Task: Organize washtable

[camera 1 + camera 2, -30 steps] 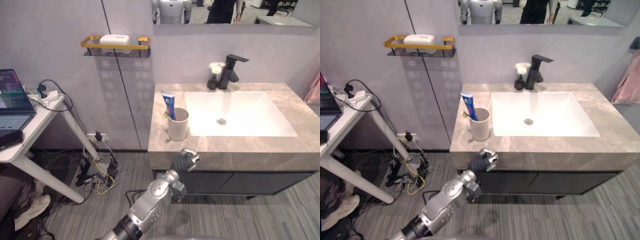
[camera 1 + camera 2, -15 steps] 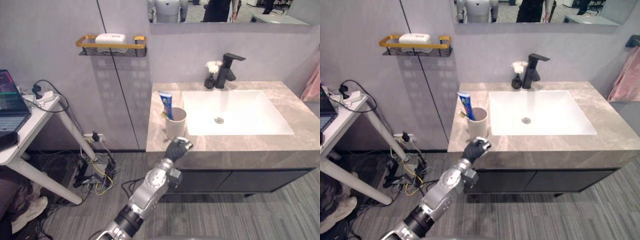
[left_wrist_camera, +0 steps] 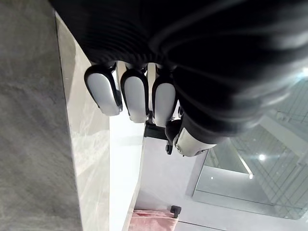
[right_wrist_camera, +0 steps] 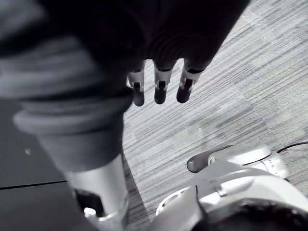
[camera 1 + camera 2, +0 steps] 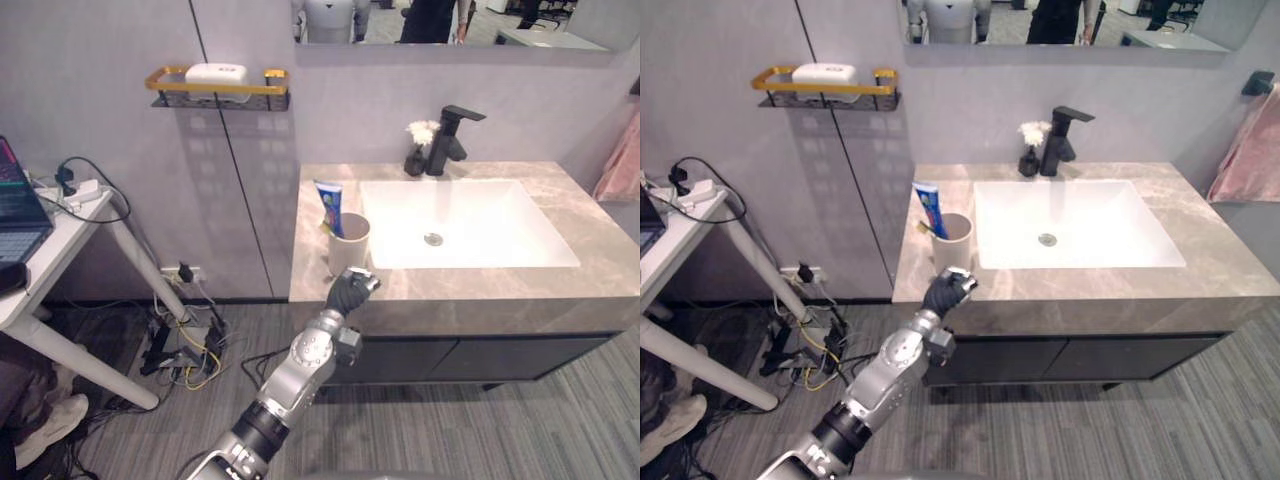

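Note:
A beige cup [image 5: 348, 243] stands at the front left of the stone washtable [image 5: 600, 250], with a blue toothpaste tube [image 5: 331, 207] upright in it. My left hand [image 5: 350, 292] is raised at the table's front edge, just in front of the cup and apart from it. In the left wrist view its fingers [image 3: 136, 95] are curled and hold nothing. A black faucet [image 5: 450, 140] and a small dark vase with a white flower [image 5: 418, 150] stand behind the white sink [image 5: 500, 245]. My right hand [image 4: 161, 82] hangs over the grey floor, fingers straight.
A gold wall shelf [image 5: 215, 88] with a white soap [image 5: 215, 74] hangs left of the washtable. A white side table [image 5: 60, 250] with a laptop [image 5: 15, 205] stands further left, cables under it. A pink towel [image 5: 1245, 140] hangs at the right.
My left hand has moved forward to the counter's front edge, close in front of the cup. The camera has shifted slightly.

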`<state>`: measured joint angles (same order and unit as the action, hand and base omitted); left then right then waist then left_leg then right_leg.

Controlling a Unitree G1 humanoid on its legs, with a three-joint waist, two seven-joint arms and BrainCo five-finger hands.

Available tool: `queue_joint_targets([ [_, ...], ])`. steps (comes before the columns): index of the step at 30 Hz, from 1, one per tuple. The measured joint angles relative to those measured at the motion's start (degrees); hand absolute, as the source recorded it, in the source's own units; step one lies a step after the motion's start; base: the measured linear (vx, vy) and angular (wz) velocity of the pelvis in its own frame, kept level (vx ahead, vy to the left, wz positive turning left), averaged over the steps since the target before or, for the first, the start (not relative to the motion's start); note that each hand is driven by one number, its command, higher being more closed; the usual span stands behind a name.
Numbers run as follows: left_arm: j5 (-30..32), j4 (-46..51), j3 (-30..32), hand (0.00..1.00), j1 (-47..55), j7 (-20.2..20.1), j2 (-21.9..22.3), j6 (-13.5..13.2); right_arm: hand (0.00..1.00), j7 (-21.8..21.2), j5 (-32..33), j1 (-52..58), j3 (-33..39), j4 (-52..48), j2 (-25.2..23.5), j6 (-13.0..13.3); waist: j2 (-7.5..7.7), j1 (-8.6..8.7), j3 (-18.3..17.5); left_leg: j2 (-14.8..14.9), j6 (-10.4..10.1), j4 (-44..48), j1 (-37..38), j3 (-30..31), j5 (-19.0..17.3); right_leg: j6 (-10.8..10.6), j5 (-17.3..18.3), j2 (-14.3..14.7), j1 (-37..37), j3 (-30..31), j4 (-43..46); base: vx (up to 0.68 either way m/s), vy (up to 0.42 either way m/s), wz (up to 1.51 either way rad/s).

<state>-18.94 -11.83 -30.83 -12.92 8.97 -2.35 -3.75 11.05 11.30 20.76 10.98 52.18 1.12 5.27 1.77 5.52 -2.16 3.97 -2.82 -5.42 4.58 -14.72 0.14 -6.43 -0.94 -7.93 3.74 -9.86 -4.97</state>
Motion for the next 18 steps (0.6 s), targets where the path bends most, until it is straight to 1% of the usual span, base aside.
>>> queue_joint_targets([
  [3,0.67,-0.21,0.08,1.00,-0.05,0.06,0.13,0.00,0.00,-0.02,-0.01,0.41,0.02,-1.47,-0.63,-0.03,0.26,-0.01,0.17,0.02,0.00,0.00,0.05,-0.67,0.01,0.01,-0.25,0.03,-0.03,0.38,-0.24,-0.04,-0.009,-0.07],
  [6,1.58,-3.25,0.22,1.00,-2.11,0.25,0.69,-0.02,0.00,-0.03,0.00,1.30,0.03,-2.70,-1.05,0.10,0.46,-0.03,0.15,-0.03,0.00,0.00,0.17,-0.89,0.01,-0.03,-0.27,-0.04,-0.03,0.53,-0.17,-0.01,-0.002,-0.01],
  [9,1.86,-3.68,1.83,1.00,-2.80,1.28,1.48,-0.02,0.00,-0.04,0.00,1.81,0.01,-3.84,-1.32,0.14,0.47,0.03,0.15,-0.01,-0.01,0.00,0.22,-0.98,0.02,-0.03,-0.28,-0.02,-0.04,0.61,-0.14,0.00,0.000,0.00],
  [18,2.15,-4.57,2.38,1.00,-4.61,2.33,2.12,-0.03,0.00,-0.15,-0.01,2.26,-0.09,-4.60,-1.40,0.11,0.43,0.02,0.13,0.00,-0.01,-0.03,0.19,-1.08,0.02,-0.02,-0.27,-0.02,-0.13,0.66,-0.12,0.00,0.000,0.00],
])
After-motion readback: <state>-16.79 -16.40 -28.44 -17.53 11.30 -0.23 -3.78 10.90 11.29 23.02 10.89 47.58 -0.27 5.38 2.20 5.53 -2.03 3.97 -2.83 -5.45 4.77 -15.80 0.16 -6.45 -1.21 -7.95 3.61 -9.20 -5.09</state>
